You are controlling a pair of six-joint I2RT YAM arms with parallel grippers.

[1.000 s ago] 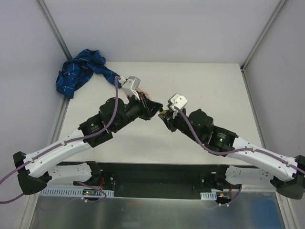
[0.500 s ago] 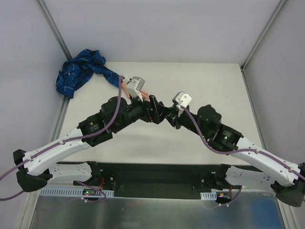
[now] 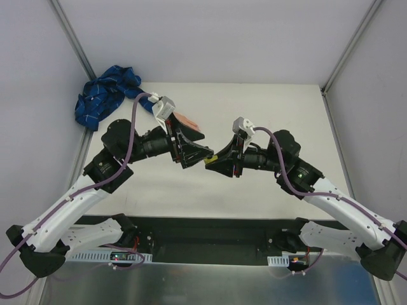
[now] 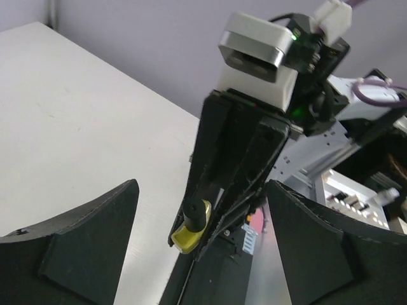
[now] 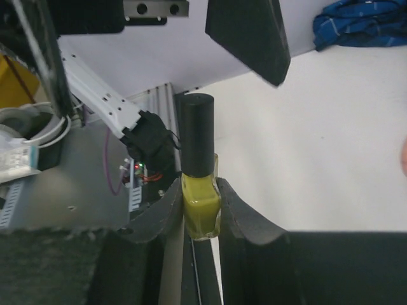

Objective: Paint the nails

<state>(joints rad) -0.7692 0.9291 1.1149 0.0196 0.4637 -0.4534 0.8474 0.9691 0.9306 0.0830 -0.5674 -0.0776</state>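
Right fingers (image 3: 215,164) clamped on capped bottle (image 5: 201,213) of yellow polish, left fingers (image 3: 197,155) spread wide, empty, facing it, plaid sleeve (image 3: 105,95) at bench (image 3: 286,114) far-left corner.

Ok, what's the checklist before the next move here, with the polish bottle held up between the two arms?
1. Polish bottle clamped in the right gripper: ok, it pinches the yellow body.
2. Black cap on the bottle: ok.
3. Left gripper open: ok, its jaws stand wide apart.
4. Cap inside the left gripper's gap: cannot tell; in the right wrist view one left finger sits above and beside it.
5. Mannequin hand unobstructed: cannot tell, mostly hidden behind the left arm; nails too small to make out.
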